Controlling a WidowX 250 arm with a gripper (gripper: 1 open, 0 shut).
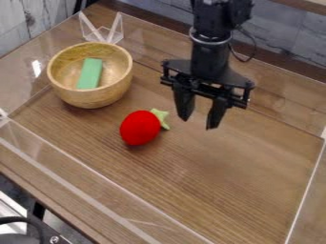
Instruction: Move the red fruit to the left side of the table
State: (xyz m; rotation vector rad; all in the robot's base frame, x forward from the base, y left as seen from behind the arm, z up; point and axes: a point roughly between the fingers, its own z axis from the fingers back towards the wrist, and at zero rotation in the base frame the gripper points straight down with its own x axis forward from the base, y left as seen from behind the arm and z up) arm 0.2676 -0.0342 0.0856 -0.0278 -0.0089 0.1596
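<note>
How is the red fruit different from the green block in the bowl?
The red fruit is rounded and bright red with a leafy stem; the green block is flat-sided, elongated and pale green. The fruit lies directly on the table; the block rests inside the wooden bowl. The fruit looks bulkier. The gripper holds neither.

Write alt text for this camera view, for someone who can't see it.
A black robot gripper, jaws apart, hangs just right of a red strawberry toy on a wood-grain table. A wooden bowl holding a green block sits left.
</note>
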